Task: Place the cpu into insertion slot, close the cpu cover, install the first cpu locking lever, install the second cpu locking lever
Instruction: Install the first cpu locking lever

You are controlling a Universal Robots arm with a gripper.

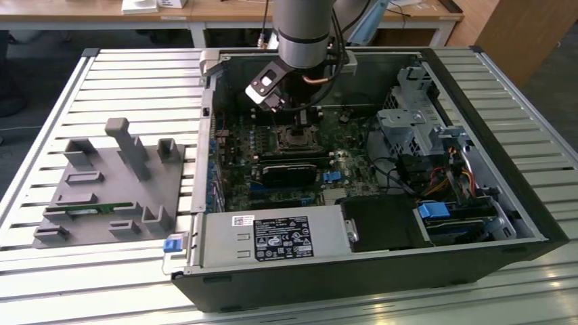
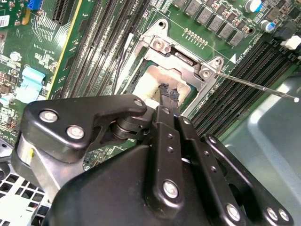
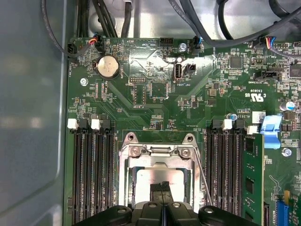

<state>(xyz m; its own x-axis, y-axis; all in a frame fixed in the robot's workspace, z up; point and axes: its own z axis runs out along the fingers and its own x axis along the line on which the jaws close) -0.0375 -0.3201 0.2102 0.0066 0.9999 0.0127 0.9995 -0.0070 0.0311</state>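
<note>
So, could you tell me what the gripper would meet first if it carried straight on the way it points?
Most likely the cpu, seated in the cpu cover opening, directly beyond the gripper; it may already be touching, as depth is unclear.

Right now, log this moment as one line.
gripper: jaws shut, over cpu | cpu: in socket | cpu cover: down around it | lever: sticking out free

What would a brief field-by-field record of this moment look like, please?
hand: shut, tips over the cpu's top
cpu: lying flat inside the cover's square opening
cpu cover: down around the cpu
locking lever: thin rod angled away from the cover, seemingly unlatched
setting: motherboard inside an open computer case
</note>
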